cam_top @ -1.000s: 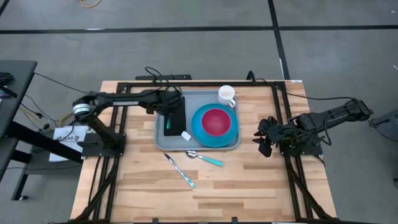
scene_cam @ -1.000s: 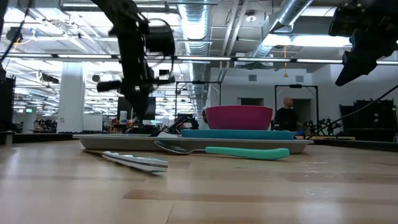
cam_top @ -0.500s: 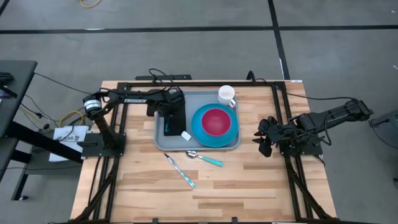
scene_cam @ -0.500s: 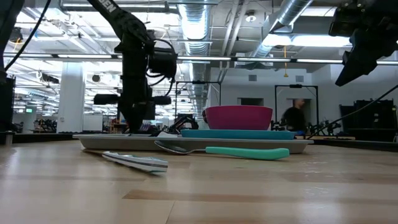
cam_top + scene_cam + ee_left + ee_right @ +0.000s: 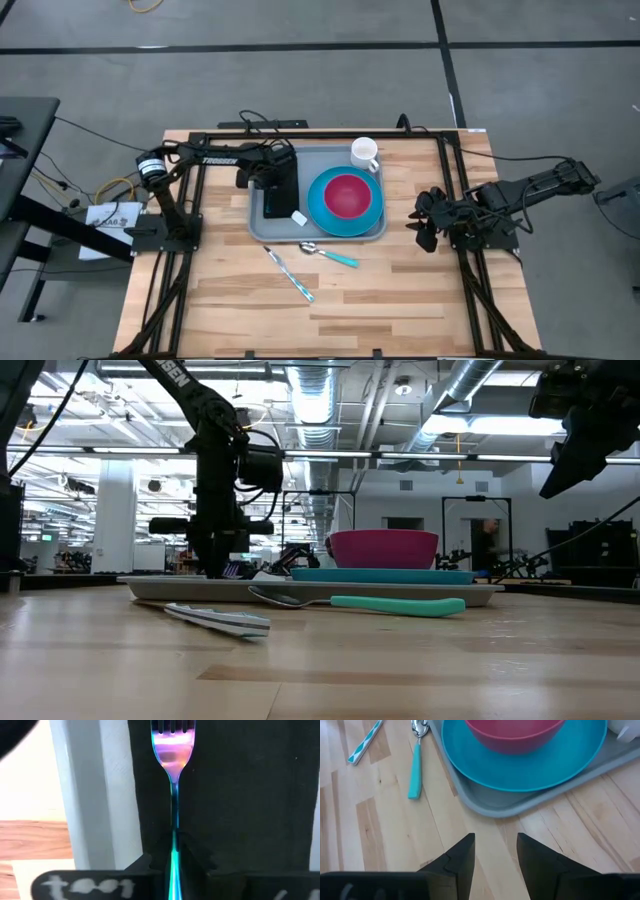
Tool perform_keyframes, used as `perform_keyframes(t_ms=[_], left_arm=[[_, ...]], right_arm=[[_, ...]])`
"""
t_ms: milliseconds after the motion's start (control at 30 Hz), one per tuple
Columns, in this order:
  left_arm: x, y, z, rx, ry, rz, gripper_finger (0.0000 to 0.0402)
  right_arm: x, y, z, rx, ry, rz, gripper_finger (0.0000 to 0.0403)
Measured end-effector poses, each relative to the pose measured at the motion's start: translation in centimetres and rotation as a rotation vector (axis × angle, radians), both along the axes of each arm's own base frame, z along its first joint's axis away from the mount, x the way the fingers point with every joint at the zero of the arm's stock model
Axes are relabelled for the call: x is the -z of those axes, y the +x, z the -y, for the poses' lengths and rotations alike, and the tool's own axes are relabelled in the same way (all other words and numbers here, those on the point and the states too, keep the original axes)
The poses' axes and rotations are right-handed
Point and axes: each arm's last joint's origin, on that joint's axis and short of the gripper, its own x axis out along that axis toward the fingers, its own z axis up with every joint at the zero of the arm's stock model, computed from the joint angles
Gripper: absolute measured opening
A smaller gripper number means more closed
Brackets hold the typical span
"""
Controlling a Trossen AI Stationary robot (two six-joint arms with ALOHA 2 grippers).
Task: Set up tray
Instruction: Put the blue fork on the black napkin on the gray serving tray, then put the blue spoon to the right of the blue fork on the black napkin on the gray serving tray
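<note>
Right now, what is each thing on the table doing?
Tray: flat on the table, holding napkin, plate and cup.
Napkin: spread flat on the tray.
Fork: lying on the napkin, its handle between the left gripper's fingers.
Plate: on the tray, bowl on it.
Bowl: upright, empty.
Cup: upright.
Spoon: on the table, beside the tray.
Knife: on the table.
Right gripper: open, empty.

Even, bright overhead light fills the room; shadows on the bench [image 5: 400, 290] are faint and soft. In the low view, ceiling lamps [image 5: 460, 425] glare white while the near wood blurs. The left wrist view sits very close, the fork [image 5: 172, 765] gleaming iridescent on a black napkin [image 5: 240, 795]. The right wrist view is sharp.
</note>
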Motion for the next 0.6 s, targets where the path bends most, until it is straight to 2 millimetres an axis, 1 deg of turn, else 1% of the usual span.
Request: perform_keyframes(t_ms=[200, 400, 500, 600], left_arm=[[0.0, 0.0, 0.0, -0.001, -0.009, 0.007, 0.0068], [0.0, 0.0, 0.0, 0.008, -0.011, 0.005, 0.0096], [-0.4, 0.0, 0.0, 0.032, 0.003, 0.014, 0.0104], [-1.3, -0.2, 0.2, 0.053, 0.026, 0.035, 0.0107]], right_arm=[[0.0, 0.0, 0.0, 0.000, 0.000, 0.000, 0.0138], [0.0, 0.0, 0.0, 0.005, 0.004, 0.000, 0.0138], [0.0, 0.0, 0.0, 0.014, 0.011, 0.001, 0.0138], [0.0, 0.0, 0.0, 0.014, 0.011, 0.001, 0.0138]])
